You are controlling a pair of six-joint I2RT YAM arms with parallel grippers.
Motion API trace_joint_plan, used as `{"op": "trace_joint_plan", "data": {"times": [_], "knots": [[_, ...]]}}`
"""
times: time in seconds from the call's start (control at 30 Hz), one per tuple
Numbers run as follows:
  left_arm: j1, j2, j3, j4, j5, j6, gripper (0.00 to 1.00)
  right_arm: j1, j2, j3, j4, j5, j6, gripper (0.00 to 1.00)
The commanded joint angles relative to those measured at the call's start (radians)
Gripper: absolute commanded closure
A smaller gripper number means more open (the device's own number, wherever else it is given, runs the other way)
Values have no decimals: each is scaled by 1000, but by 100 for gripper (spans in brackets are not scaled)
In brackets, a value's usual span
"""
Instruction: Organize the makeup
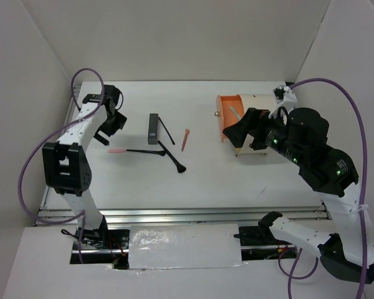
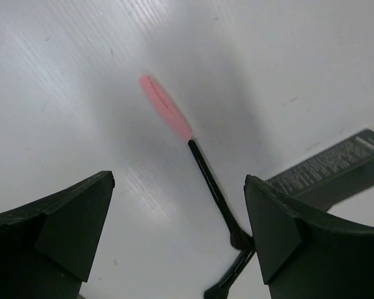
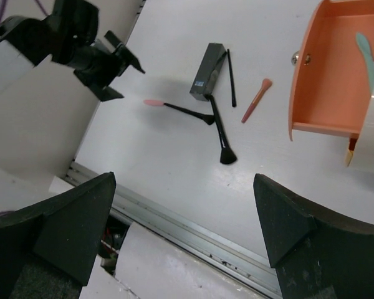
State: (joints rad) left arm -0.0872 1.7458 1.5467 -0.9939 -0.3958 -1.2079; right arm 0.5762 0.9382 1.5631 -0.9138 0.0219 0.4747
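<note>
The makeup lies left of the table's middle. A dark grey tube (image 1: 153, 128) has a thin black stick (image 1: 167, 130) beside it. A pink-tipped black applicator (image 1: 132, 150) and a black brush (image 1: 173, 158) lie in front of the tube, and a short orange-pink stick (image 1: 186, 139) lies to the right. My left gripper (image 1: 107, 133) hangs open just left of the pink tip (image 2: 166, 115), its jaws (image 2: 179, 180) well above the table. My right gripper (image 1: 239, 132) is open over the orange drawer, nothing between its fingers (image 3: 184, 179).
A cream drum-shaped box (image 1: 255, 124) stands at the right with its orange drawer (image 3: 327, 75) pulled open and a teal item (image 3: 365, 52) inside. A metal rail (image 1: 193, 215) runs along the table's near edge. White walls close in the back and sides.
</note>
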Motion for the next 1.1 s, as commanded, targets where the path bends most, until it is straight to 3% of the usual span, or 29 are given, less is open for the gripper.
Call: {"op": "trace_joint_plan", "data": {"times": [0.0, 0.27, 0.6, 0.77, 0.9, 1.07], "knots": [[6, 113, 96, -46, -23, -8, 1, 5, -21, -1, 36, -74, -5, 0], [56, 241, 98, -28, -2, -44, 1, 5, -45, -20, 16, -45, -1, 0], [75, 273, -45, 84, 32, -71, 4, 5, -18, -6, 15, -37, -4, 0], [76, 287, -102, 136, 49, -81, 13, 5, 7, 18, 3, -34, -13, 0], [78, 288, -140, 169, 52, -88, 15, 4, 13, 25, 1, -33, -15, 0], [78, 301, -151, 164, 54, -96, 31, 5, 20, 32, 1, -28, -16, 0]]}}
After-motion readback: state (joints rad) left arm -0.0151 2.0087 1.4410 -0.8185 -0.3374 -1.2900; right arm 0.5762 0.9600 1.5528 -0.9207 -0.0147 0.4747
